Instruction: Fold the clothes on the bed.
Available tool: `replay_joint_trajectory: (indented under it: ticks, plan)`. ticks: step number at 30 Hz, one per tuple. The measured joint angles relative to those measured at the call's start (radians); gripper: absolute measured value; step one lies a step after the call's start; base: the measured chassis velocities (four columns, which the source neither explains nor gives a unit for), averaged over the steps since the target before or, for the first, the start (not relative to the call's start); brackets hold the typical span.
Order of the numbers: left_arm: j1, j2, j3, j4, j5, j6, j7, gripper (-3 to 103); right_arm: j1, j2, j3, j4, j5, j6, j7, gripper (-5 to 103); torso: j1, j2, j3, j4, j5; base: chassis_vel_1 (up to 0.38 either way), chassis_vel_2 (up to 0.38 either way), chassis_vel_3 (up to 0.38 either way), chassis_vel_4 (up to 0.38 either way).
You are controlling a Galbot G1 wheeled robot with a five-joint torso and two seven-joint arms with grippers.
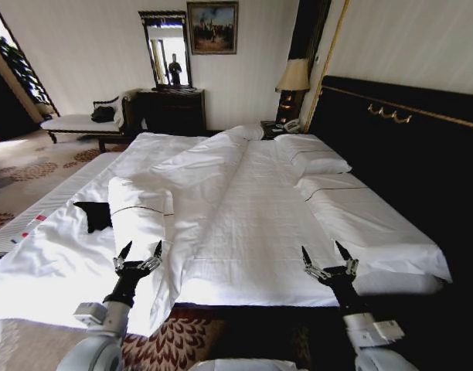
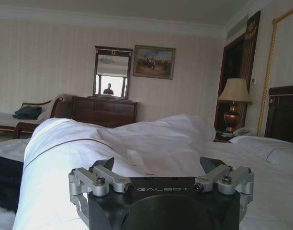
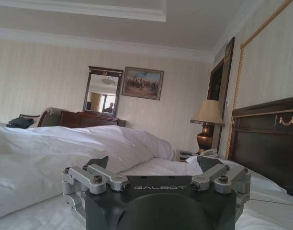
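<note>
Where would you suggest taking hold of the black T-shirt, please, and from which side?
The black T-shirt lies bunched on the bed, its right side tucked against a white pillow. Probably grip its exposed near corner, coming from above and from the robot's left, away from the pillow. The left tool, open, hovers nearest at the bed's long side; the right tool is open too.

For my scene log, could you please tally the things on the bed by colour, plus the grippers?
White pillows: 3
White duvet: 1
Black T-shirt, partly tucked beside a pillow: 1
Grippers, both open at the long side of the bed: 2, left gripper and right gripper
Total: 7
</note>
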Motion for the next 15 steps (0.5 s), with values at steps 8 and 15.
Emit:
replay_joint_trajectory:
  ticks: [8, 15]
  plan:
    - [-0.001, 0.0, 0.001, 0.003, 0.002, -0.002, 0.001, 100, 0.003, 0.005, 0.001, -0.004, -0.012, -0.001, -0.001, 100, 0.0, 0.0, 0.0, 0.0, 0.0002, 0.0, 0.0, 0.0, 0.0]
    - [-0.002, 0.0, 0.003, 0.004, 0.005, -0.003, 0.001, 100, 0.003, 0.011, -0.002, -0.006, -0.016, -0.001, 0.001, 100, 0.0, 0.0, 0.0, -0.0001, 0.0002, 0.0, 0.0, 0.0, 0.0]
